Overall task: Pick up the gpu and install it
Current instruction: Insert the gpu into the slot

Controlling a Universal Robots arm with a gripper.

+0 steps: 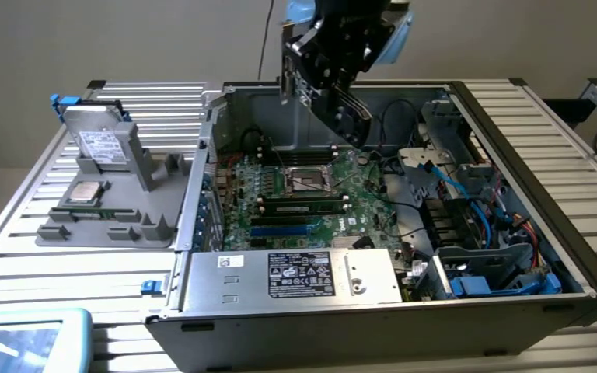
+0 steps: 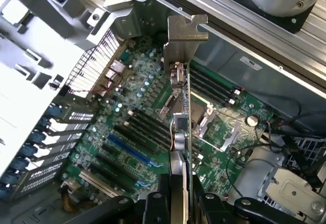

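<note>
One thin card is clamped edge-on in the hand [image 2: 178,206]: the gpu [image 2: 181,127], pinched across its flat faces at the end away from its silver bracket [image 2: 186,30]. It hangs in the air inside the open case [image 1: 382,318], above the motherboard [image 2: 127,112] and not seated in any slot. I judge it light and stiff but fragile. The board edges or the bracket make safer holds than the fan or the components. Farther off, on the slatted bench [image 1: 29,272], a grey holder [image 1: 112,225] carries a drive [image 1: 102,144] and a processor chip [image 1: 88,192].
</note>
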